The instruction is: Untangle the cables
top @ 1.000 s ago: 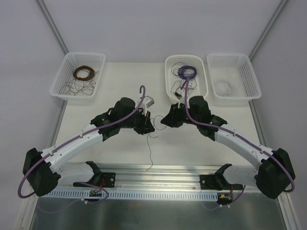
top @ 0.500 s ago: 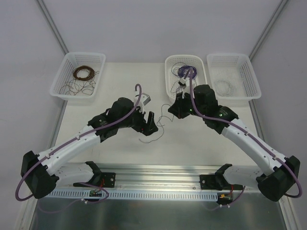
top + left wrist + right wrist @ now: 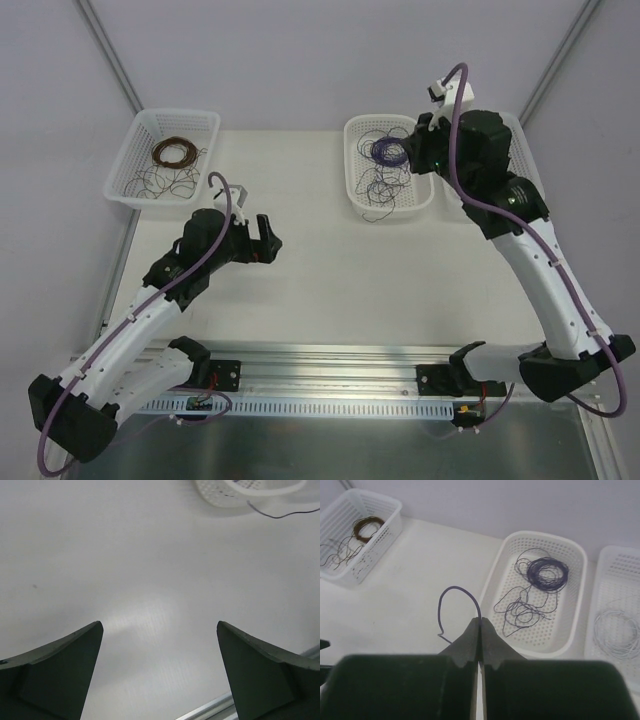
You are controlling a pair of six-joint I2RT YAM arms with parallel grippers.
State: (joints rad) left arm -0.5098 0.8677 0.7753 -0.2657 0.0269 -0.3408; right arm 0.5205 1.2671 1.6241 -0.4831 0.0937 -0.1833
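My right gripper point(image 3: 480, 619) is shut on a thin purple cable point(image 3: 454, 587), which arcs up from the fingertips and bends back down to the left. In the top view this gripper point(image 3: 418, 150) hangs high over the middle basket point(image 3: 352, 160). Loose purple strands point(image 3: 380, 188) lie in that basket, and thin brown strands point(image 3: 165, 182) lie in the left basket point(image 3: 175, 113). My left gripper point(image 3: 265, 238) is open over bare table at the left. Nothing shows between its fingers in the left wrist view point(image 3: 160, 625).
A neat brown coil point(image 3: 172, 152) lies in the left basket, a purple coil point(image 3: 547, 574) in the middle one, and a white coil point(image 3: 615, 630) in the right basket point(image 3: 530, 165). A dark strand point(image 3: 280, 516) trails over a basket's edge. A metal rail point(image 3: 330, 360) borders the near side.
The left gripper opened, let go and drew back to the left. The right gripper shut on the purple cable and rose over the middle basket. The dark strand has left the table's middle.
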